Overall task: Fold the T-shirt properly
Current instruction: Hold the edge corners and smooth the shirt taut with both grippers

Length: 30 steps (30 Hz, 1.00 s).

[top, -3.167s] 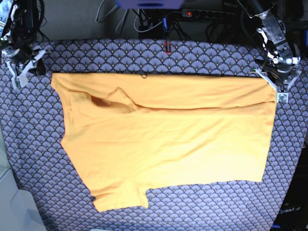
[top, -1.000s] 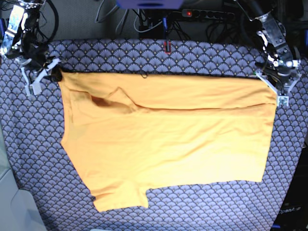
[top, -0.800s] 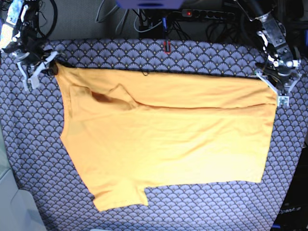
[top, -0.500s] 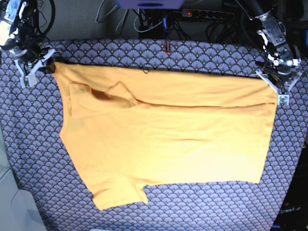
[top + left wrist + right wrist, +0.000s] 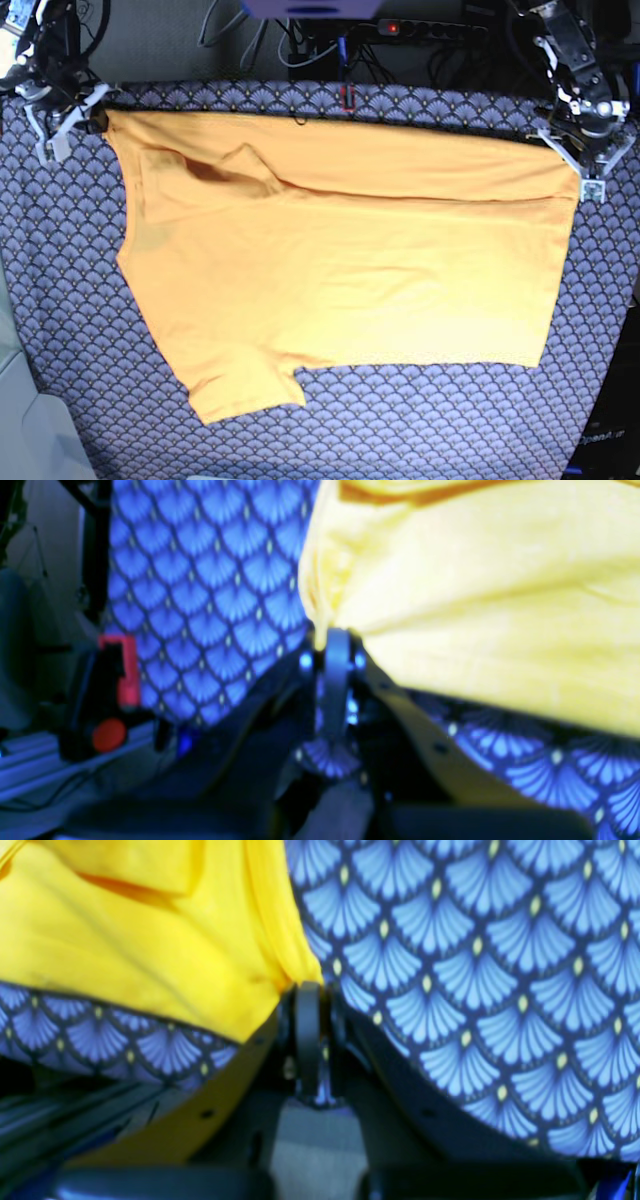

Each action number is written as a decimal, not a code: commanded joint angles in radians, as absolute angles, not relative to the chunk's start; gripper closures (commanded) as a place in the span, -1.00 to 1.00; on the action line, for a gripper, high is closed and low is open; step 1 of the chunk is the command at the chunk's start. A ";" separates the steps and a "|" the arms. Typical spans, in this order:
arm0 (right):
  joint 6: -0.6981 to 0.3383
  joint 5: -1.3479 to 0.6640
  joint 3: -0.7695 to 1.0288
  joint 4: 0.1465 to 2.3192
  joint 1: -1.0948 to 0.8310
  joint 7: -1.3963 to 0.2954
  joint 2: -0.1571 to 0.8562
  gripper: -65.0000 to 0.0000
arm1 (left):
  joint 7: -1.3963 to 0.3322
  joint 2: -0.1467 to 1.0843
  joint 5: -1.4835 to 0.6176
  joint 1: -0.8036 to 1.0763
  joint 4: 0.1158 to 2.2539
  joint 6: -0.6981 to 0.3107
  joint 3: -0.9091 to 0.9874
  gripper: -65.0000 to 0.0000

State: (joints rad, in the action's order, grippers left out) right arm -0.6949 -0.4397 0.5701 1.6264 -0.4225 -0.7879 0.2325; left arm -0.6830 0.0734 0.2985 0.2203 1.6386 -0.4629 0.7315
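T-shirt (image 5: 340,260): one, spread on patterned bench (image 5: 420,430), far edge lifted | left claw (image 5: 588,170): clamped on far hem corner | right claw (image 5: 75,115): clamped on far shoulder corner | room: bare bench along near side and both ends

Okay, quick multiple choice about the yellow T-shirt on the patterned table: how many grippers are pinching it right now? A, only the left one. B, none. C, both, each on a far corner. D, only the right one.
C: the left gripper is shut on one corner of the T-shirt, and the right gripper is shut on the opposite far corner.
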 commanded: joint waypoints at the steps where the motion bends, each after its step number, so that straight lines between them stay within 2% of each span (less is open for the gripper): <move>1: -0.698 -0.441 0.595 1.643 -0.435 -0.768 0.251 1.00 | -0.671 0.074 0.308 0.229 1.659 -0.449 0.737 1.00; 19: -0.698 -0.440 0.599 1.636 -0.472 -0.739 0.254 0.98 | -0.670 0.068 0.306 0.278 1.656 -0.449 0.737 1.00; 22: -0.698 -0.440 0.604 1.636 -0.473 -0.739 0.254 0.81 | -0.670 0.068 0.306 0.278 1.652 -0.450 0.737 1.00; 24: -0.698 -0.440 0.605 1.636 -0.473 -0.739 0.254 0.64 | -0.670 0.068 0.306 0.285 1.652 -0.450 0.737 0.86; 27: -0.698 -0.440 0.605 1.636 -0.475 -0.739 0.254 0.40 | -0.659 0.061 0.303 0.303 1.658 -0.455 0.737 0.54; 30: -0.698 -0.440 0.605 1.636 -0.475 -0.740 0.254 0.30 | -0.657 0.048 0.303 0.303 1.664 -0.575 0.746 0.22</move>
